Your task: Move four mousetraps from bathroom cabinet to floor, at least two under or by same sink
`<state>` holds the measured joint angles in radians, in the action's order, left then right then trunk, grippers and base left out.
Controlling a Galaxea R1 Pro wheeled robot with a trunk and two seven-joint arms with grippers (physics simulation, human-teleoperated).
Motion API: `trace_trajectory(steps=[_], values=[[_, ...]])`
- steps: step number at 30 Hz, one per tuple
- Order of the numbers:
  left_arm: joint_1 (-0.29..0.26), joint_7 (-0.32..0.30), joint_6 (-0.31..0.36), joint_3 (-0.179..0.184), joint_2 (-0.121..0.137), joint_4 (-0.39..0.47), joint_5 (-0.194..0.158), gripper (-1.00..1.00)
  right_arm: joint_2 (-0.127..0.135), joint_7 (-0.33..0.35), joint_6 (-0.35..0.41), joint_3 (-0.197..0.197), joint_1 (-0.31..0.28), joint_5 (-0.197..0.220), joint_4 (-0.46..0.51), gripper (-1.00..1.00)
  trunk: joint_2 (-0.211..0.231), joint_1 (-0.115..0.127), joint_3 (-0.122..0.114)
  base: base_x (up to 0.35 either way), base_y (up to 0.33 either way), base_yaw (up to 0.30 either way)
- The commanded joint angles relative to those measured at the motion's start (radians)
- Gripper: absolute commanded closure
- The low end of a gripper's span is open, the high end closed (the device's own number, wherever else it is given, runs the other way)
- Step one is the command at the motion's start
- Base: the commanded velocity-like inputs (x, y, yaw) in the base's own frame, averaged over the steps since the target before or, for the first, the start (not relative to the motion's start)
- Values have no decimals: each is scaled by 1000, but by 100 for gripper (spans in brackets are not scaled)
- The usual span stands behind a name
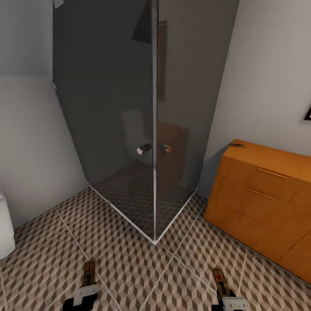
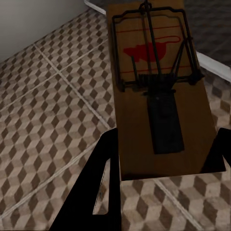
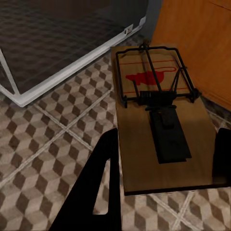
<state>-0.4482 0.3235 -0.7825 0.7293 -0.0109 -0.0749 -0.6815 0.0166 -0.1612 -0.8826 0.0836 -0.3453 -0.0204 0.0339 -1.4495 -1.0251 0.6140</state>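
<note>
From the head camera I see the bathroom floor (image 1: 129, 259), its cube-pattern tiles running under everything ahead of me. Straight in front stands a dark glass shower enclosure (image 1: 129, 108), its corner pointing toward me and 2 chrome knobs (image 1: 144, 149) on the panes. To my right the orange-brown cabinet (image 1: 263, 194) sits against the wall, drawer fronts closed, with a small dark object (image 1: 236, 145) on its top near the back corner; I cannot tell what it is. A white fixture (image 1: 5, 229) pokes in at my far left edge. Low in the head view, my left hand (image 1: 86, 291) grips 1 mousetrap (image 1: 89, 273) by its near end, the plate sticking forward above the tiles. In the left wrist view that mousetrap (image 2: 161, 91) lies flat between the black fingers (image 2: 103, 178), wire bar and red mouse print facing up. My right hand (image 1: 227, 299) is clamped the same way on a second mousetrap (image 1: 219, 280), held above the floor near the cabinet's front. In the right wrist view this second mousetrap (image 3: 161, 120) sits between the fingers (image 3: 103, 178), the cabinet just beyond it.
</note>
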Motion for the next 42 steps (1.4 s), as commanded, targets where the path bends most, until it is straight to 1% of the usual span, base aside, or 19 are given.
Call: trace_trajectory(steps=[1,36,42], values=[[-1,11,-1,6,-1,-3,8,100,0,-9,-1,8,0,-1,0,100,-1,0,1,0,0,284],[-1,11,-1,6,-1,-3,7,100,0,-9,-2,8,0,-1,0,100,-1,0,1,0,0,284],[-1,11,-1,6,-1,-3,7,100,-5,-9,-2,8,-1,-2,0,100,-1,0,1,0,0,285]])
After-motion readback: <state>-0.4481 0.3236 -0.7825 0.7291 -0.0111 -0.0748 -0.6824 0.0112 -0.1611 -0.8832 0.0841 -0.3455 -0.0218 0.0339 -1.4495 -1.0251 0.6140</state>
